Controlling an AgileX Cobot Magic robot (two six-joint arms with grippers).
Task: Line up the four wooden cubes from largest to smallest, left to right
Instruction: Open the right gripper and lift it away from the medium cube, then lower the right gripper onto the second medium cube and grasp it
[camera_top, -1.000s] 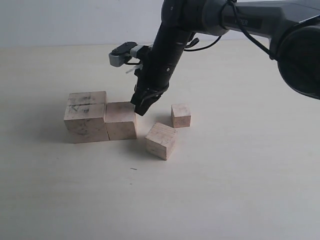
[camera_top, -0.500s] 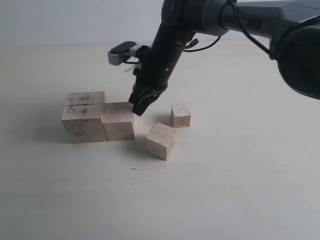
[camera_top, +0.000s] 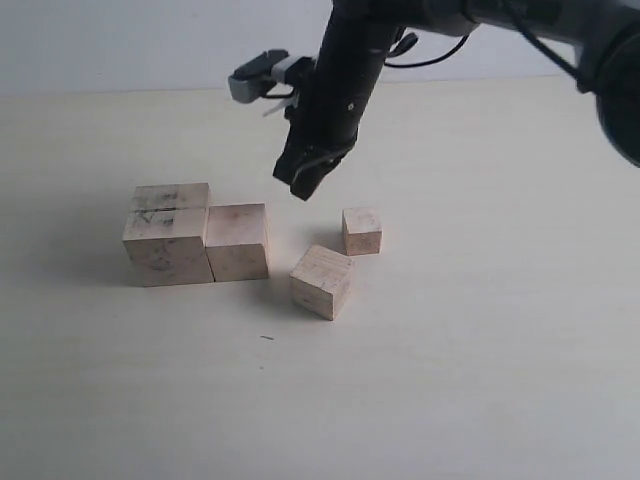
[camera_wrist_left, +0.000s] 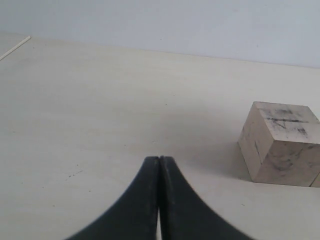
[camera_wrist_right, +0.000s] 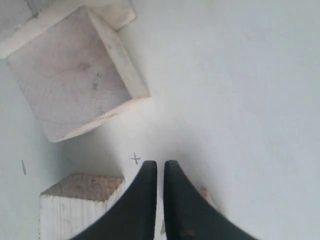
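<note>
"Pale raw wood, four cubes on the table (camera_top: 470, 390). Two look placed: the scuffed largest cube (camera_top: 168, 238) is on the left, and the second cube (camera_top: 237, 242) touches its three o'clock side."

"And the other two?"

"Loose. The smallest cube (camera_top: 362, 231) sits apart, at three o'clock from the second. The third cube (camera_top: 321, 281) lies at about seven o'clock from the smallest, turned askew to the row."

"What's the arm doing?"

"The right gripper (camera_top: 305, 186) hovers clear of all four, at roughly one o'clock from the second cube as I see it. Its fingers are all but pressed together, with nothing between them. The left gripper (camera_wrist_left: 159, 161) is raised and off to the side. Its tips are pressed together too and it's empty, with the largest cube ahead of it."

"So what could go wrong?"

"I'd guess the third cube goes next. It's askew, so fingers closing on its corners instead of its flat faces could twist it or let it slip. If the pincer comes down without spreading first, it'll just knock the cube. When it's set beside the second, too hard a nudge could shove the placed pair out of line, and too shy a one leaves a gap. The smallest is also near enough to get clipped on the way."
</note>
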